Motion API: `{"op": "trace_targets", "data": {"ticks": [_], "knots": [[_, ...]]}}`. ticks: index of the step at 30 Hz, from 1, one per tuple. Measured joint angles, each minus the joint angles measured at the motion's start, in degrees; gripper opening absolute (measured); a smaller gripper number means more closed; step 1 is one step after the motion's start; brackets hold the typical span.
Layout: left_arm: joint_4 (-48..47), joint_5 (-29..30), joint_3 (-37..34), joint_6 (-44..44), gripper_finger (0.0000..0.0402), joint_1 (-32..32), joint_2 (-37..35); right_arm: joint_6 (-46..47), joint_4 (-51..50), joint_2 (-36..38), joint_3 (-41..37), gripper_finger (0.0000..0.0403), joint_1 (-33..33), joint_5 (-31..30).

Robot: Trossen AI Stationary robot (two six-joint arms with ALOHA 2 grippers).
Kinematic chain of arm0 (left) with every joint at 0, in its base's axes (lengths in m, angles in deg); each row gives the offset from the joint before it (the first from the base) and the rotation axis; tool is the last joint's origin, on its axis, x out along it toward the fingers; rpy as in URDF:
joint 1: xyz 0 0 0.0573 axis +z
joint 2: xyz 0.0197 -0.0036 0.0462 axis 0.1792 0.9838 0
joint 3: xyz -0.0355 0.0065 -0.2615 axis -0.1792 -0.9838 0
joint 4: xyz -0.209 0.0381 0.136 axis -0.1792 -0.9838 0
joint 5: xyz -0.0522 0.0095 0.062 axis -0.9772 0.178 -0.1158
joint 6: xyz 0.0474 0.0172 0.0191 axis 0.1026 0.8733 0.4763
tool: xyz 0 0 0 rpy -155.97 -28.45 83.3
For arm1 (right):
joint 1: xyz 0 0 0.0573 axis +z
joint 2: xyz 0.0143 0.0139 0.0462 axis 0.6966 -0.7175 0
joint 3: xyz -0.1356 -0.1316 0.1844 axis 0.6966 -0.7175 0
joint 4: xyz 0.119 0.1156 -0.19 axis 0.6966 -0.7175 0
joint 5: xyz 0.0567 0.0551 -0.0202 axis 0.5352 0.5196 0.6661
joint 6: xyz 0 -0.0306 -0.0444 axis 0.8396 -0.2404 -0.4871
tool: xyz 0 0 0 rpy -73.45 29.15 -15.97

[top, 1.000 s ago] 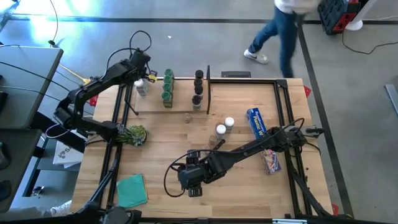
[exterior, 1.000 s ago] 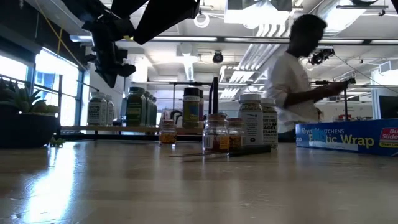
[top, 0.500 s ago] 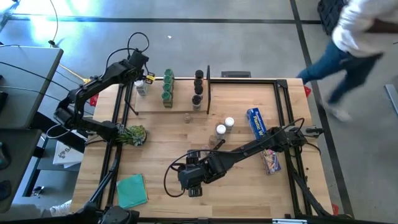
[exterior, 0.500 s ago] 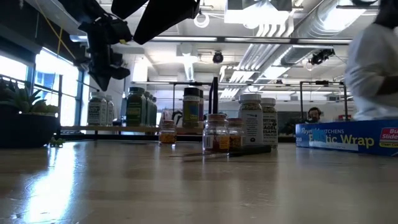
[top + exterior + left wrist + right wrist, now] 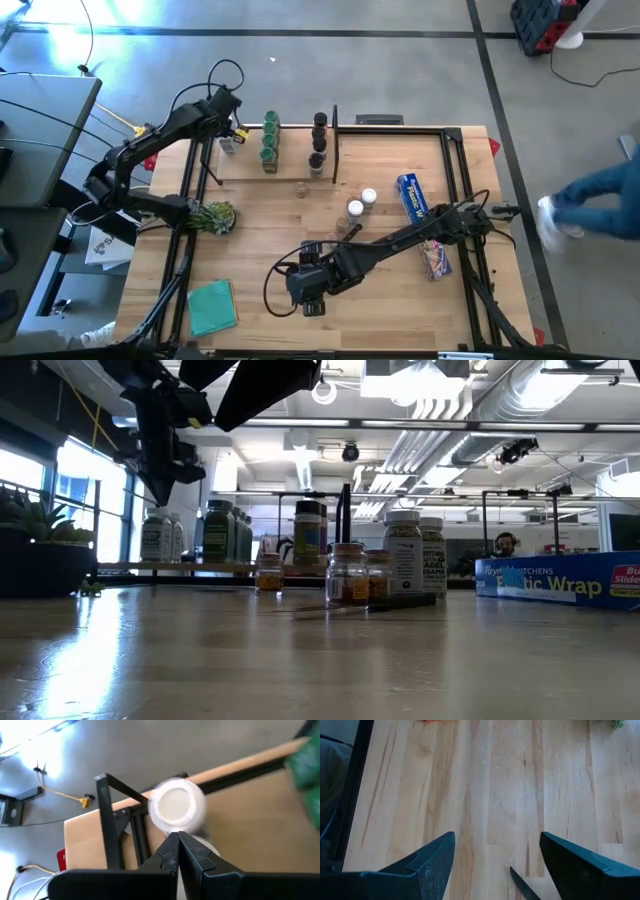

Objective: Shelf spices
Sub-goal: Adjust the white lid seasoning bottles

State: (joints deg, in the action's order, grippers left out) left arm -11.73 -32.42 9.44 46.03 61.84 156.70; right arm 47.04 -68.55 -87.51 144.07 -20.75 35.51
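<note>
White caps wait mid-table, right arm nearer

Wooden shelf (image 5: 275, 168) at upper centre already carries green and black jars. My left gripper (image 5: 229, 104), pinched empty, hovers over its left end above a white-capped jar (image 5: 176, 809). My right gripper (image 5: 308, 291), fingers spread and empty, sits low centre; two upright white-capped spices (image 5: 361, 202) stand up-right of it, closer to it
</note>
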Motion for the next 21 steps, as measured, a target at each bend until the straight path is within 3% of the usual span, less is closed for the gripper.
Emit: {"op": "trace_targets", "data": {"ticks": [9, 15, 21], "knots": [[-8.5, 0.5, 0.0, -5.6, 0.0, -8.4, -4.8, 0.1, 0.0, 0.0, 0.0, 0.0286, 0.0, 0.0], [-10.2, 1.9, 0.0, -7.1, 0.0, -8.7, -2.5, 0.6, 0.0, 0.0, 0.0, 0.0286, 0.1, 0.0], [-12.1, -1.0, 0.0, -8.1, 0.0, -9.0, -1.8, 0.0, 0.0, 0.0, 0.0, 0.0286, 0.2, 0.0]]}}
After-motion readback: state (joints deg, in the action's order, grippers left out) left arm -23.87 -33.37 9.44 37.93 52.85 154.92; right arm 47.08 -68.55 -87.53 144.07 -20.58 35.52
